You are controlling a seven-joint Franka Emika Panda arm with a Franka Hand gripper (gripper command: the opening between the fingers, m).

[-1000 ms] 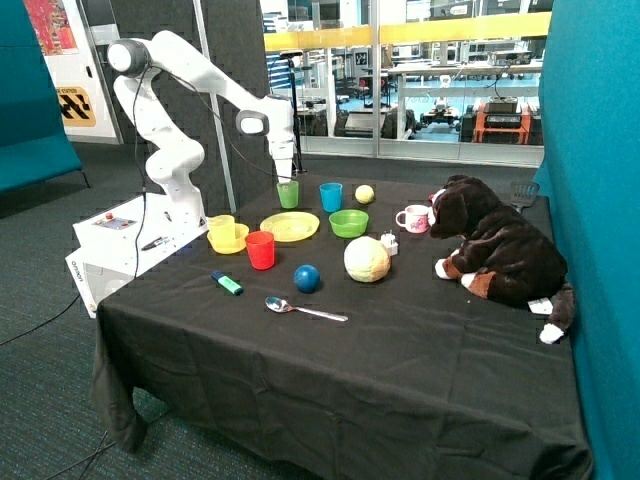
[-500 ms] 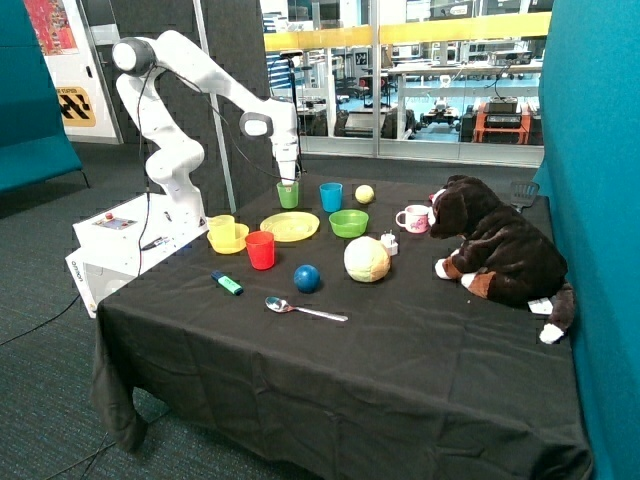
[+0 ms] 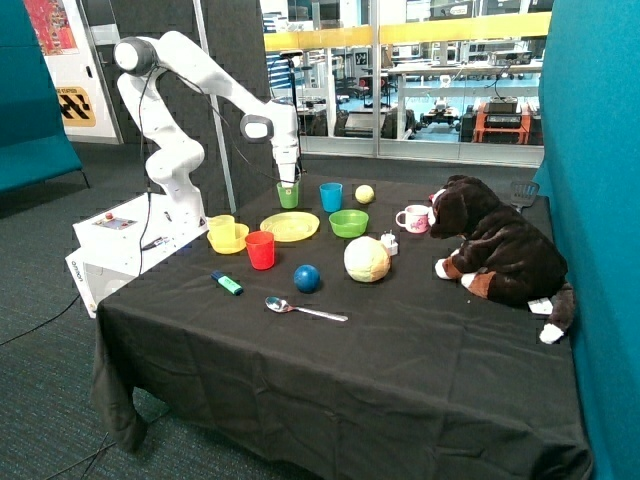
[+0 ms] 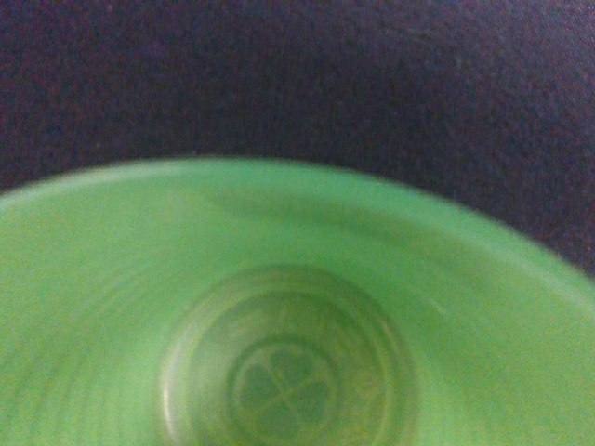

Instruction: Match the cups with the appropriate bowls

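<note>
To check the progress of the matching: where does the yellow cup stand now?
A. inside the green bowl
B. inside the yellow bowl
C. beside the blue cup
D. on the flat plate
B: the yellow cup stands inside the yellow bowl, near the red cup.

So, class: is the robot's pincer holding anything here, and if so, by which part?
It cannot be told. The pincer is at the green cup's rim, looking down into it, but no grip shows.

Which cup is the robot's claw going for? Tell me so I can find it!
Find the white robot arm at the back of the black table. Its claw is right at the rim of the green cup, which stands upright on the cloth. The cup beside it is blue, and the red cup stands nearer the front.
</note>
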